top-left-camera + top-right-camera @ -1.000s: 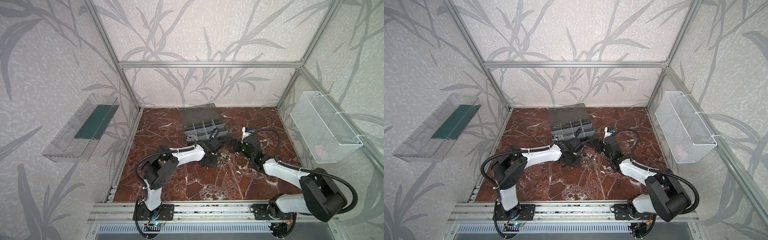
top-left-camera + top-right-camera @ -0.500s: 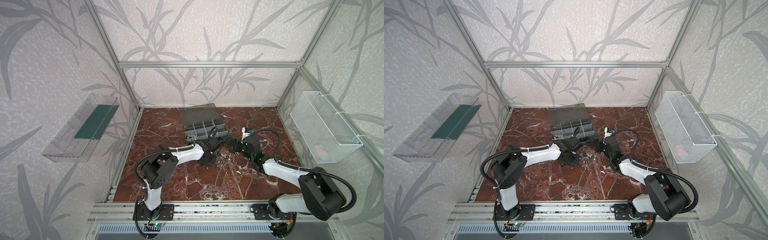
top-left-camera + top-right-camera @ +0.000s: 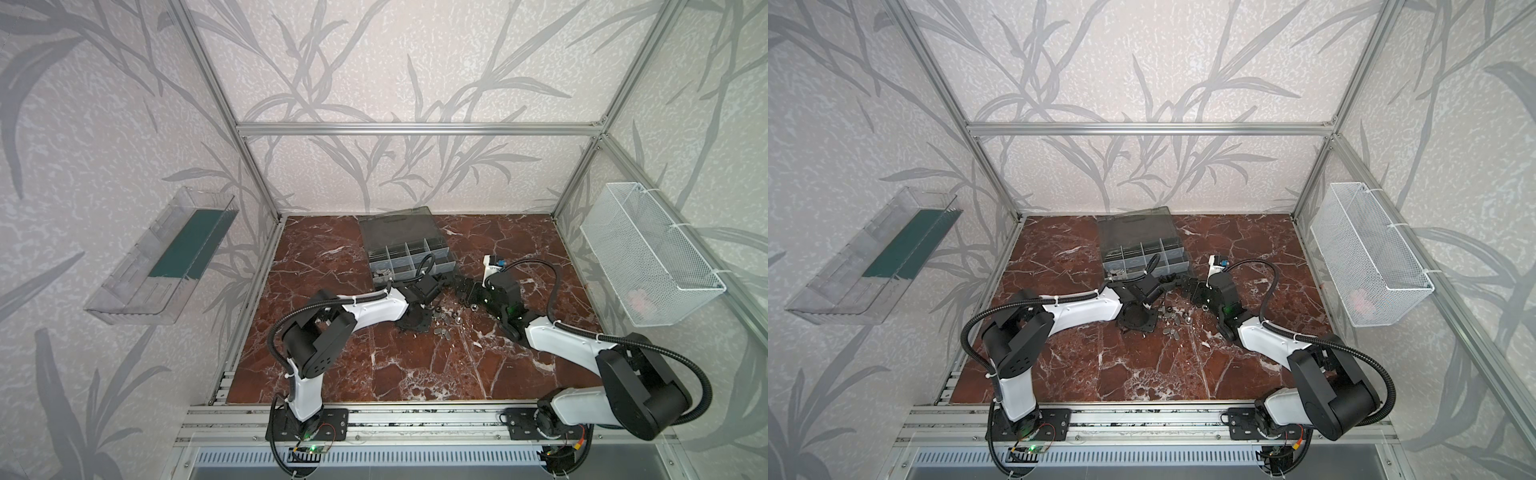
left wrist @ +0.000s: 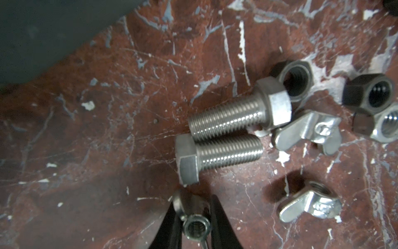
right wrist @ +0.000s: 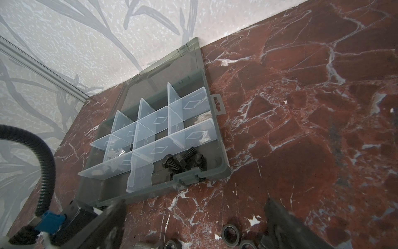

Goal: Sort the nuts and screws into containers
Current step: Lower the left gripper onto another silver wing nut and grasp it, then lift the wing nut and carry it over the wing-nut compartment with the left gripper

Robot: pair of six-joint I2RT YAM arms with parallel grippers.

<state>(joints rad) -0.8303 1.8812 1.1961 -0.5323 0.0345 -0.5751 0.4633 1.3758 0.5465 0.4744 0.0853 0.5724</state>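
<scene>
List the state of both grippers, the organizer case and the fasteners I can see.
left gripper, shut on a wing nut
right gripper, open and empty
organizer case, lid open
black bolts, lying in one compartment of the case
silver bolts, two loose on the table, side by side

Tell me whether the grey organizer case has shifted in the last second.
No. In a top view the organizer case keeps its place, its lid edge still at the foot of the back wall.
</scene>
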